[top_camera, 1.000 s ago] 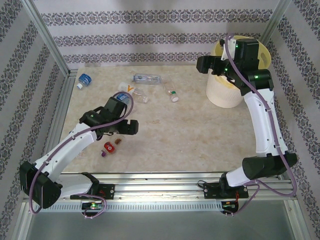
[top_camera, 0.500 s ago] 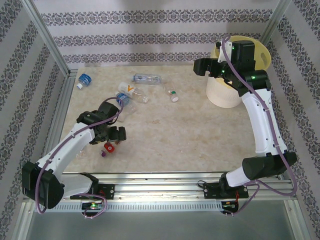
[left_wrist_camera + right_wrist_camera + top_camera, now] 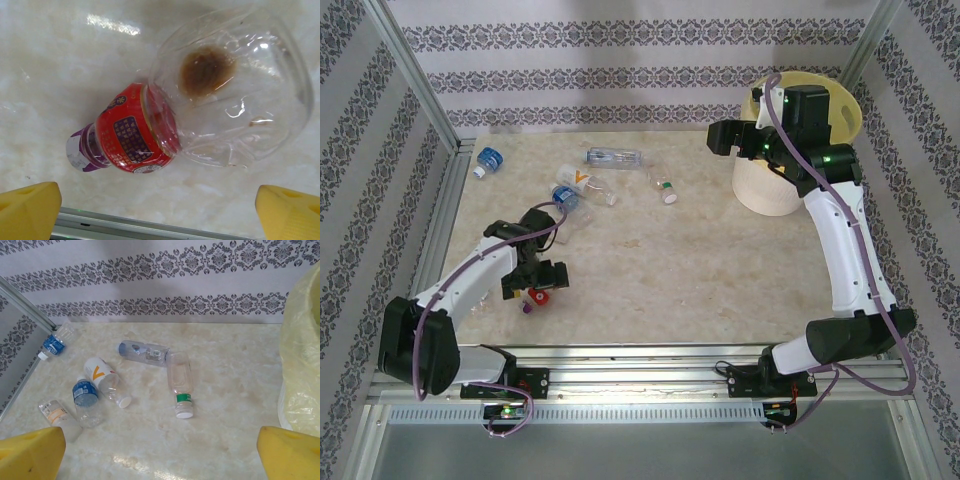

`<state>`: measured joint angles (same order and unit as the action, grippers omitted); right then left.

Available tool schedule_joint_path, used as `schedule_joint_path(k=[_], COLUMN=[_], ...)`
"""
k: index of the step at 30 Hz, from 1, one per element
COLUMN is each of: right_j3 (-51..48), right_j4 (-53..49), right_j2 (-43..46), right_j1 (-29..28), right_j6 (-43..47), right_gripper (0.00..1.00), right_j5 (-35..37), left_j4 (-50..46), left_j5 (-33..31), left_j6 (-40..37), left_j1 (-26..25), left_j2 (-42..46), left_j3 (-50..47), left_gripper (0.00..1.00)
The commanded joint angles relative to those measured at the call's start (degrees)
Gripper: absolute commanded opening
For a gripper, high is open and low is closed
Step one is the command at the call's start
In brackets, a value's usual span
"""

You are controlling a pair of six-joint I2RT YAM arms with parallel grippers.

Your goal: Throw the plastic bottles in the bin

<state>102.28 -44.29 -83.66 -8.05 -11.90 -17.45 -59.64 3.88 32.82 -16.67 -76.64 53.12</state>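
Observation:
A clear crushed plastic bottle with a red label and purple cap (image 3: 132, 135) lies on the marble table just ahead of my left gripper (image 3: 159, 215). That gripper is open, its yellow fingertips (image 3: 27, 210) spread wide to either side, touching nothing. From above, the left gripper (image 3: 533, 283) hovers over this bottle (image 3: 535, 296). My right gripper (image 3: 720, 135) is open and empty, beside the left rim of the pale-yellow bin (image 3: 845, 110). Several more bottles lie at the back of the table, among them a green-labelled one (image 3: 180, 382), an orange-V one (image 3: 102, 376) and a blue-labelled one (image 3: 86, 399).
A blue-labelled bottle (image 3: 488, 160) lies apart at the far left by the metal frame post (image 3: 450, 215). Patterned walls enclose the table on three sides. The metal rail (image 3: 640, 355) runs along the near edge. The bin's wall (image 3: 302, 340) stands at the right in the right wrist view.
My left gripper has swung back toward the near left and come down over the red-labelled bottle. The right gripper has edged slightly left, away from the bin.

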Motion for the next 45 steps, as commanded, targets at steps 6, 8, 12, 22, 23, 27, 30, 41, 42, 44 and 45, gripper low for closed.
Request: schedule_joint_path(k=[6, 8, 12, 22, 23, 27, 30, 41, 42, 44, 45], right_j3=[-1.21, -1.14, -1.38, -1.39, -1.54, -1.89, -2.31, -2.86, -2.79, -2.81, -2.78], right_j4=[0.78, 0.95, 1.09, 1.26, 1.29, 1.40, 1.40, 1.40, 1.40, 1.48, 1.46], right_j2=[2.11, 2.13, 2.03, 1.77, 1.74, 2.00, 2.06, 2.36, 2.36, 2.35, 2.26], right_j1=[-0.56, -0.54, -0.60, -0.82, -0.82, -0.80, -0.81, -0.78, -0.82, -0.82, -0.82], right_j6=[-0.58, -0.69, -1.04, -1.19, -1.19, -1.11, -1.19, -1.19, -1.19, -1.07, -0.73], right_gripper=[0.98, 0.98, 0.98, 0.98, 0.98, 0.98, 0.98, 0.98, 0.98, 0.98, 0.98], right_j5=[-0.21, -0.21, -0.19, 0.31, 0.34, 0.59, 0.67, 1.08, 1.02, 0.84, 0.89], left_j4=[5.16, 6.20, 8.24, 12.84, 13.17, 14.99, 16.92, 16.13, 14.78, 11.67, 10.77], left_j5=[3.59, 4.37, 6.26, 12.12, 12.68, 15.61, 18.95, 14.96, 12.87, 8.04, 6.58], left_j6=[-3.24, -3.63, -4.63, -6.32, -6.30, -6.59, -6.62, -6.95, -7.04, -7.09, -7.21], left_j1=[0.94, 1.00, 0.96, 0.81, 0.79, 0.81, 0.82, 0.68, 0.70, 0.75, 0.73], left_j2=[-1.90, -1.89, -3.09, -4.05, -3.96, -3.86, -3.36, 2.35, 1.99, 0.66, 0.12], left_j3=[-3.77, -4.16, -4.90, -4.17, -4.15, -4.88, -5.57, -5.35, -4.76, -3.55, -3.32], left_gripper=[1.00, 1.00, 1.00, 0.96, 0.96, 0.94, 0.93, 0.95, 0.95, 0.95, 0.95])
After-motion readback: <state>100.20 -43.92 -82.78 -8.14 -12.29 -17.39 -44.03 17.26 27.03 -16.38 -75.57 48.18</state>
